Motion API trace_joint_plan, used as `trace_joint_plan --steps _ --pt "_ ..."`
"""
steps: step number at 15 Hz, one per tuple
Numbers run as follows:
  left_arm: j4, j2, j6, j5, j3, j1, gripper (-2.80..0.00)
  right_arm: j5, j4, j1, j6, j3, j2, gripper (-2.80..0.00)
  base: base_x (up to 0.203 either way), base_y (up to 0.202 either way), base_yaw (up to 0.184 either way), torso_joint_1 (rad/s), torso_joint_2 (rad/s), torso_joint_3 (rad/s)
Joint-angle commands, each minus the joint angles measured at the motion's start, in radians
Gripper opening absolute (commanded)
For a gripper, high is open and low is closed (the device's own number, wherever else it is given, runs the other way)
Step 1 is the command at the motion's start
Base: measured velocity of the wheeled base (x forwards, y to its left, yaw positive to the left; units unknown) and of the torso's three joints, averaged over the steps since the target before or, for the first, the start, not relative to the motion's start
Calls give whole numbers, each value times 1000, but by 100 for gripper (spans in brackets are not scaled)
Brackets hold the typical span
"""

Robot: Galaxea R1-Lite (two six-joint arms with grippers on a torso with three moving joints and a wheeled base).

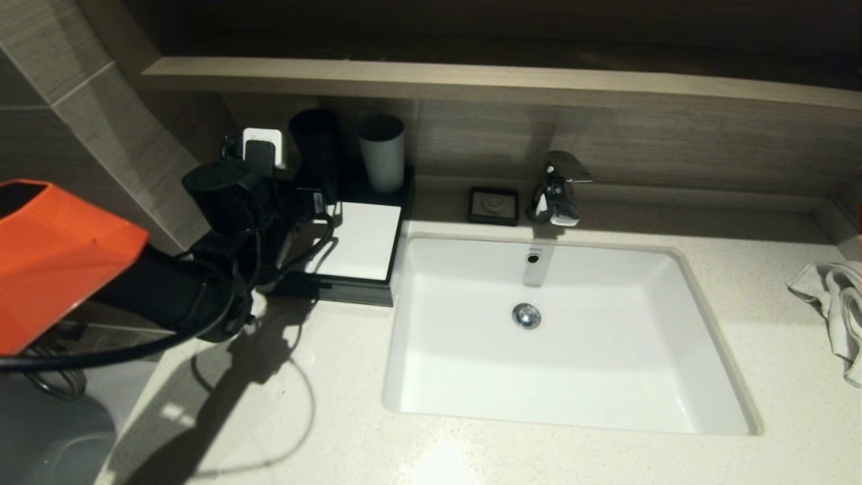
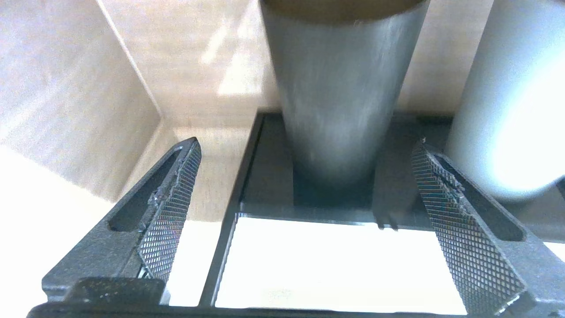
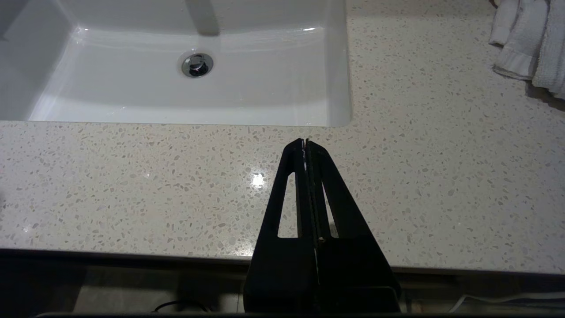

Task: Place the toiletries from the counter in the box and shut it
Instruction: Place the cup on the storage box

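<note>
Across worktop (image 1: pixel 283 417), no packets visible: you likely have them already boxed, though inside is hidden. Basin (image 1: pixel 572 337) sits centre, towel (image 1: pixel 832 303) far right. Box (image 1: pixel 360 246) lies at back left beside basin, white lid flat. Dark cup (image 2: pixel 340 88) and pale cup (image 1: pixel 382 153) stand behind lid. Left hand (image 2: pixel 304 194) hovers over lid, fingers wide apart, empty. Right hand (image 3: pixel 305 145) parked near front edge, fingers together. Risk: your reach forward could topple dark cup between fingers.
</note>
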Motion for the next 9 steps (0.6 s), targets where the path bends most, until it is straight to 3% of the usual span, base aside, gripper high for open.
trace_joint_plan --steps 1,5,9 --pt "67 -70 -26 0 20 0 -280 0 0 0 0 0 0 -280 0 0 0 0 0 0" --pt "252 -117 -101 -7 -4 0 -280 0 0 0 0 0 0 -280 0 0 0 0 0 0" --pt "272 -93 -105 -5 -8 0 -280 0 0 0 0 0 0 -280 0 0 0 0 0 0"
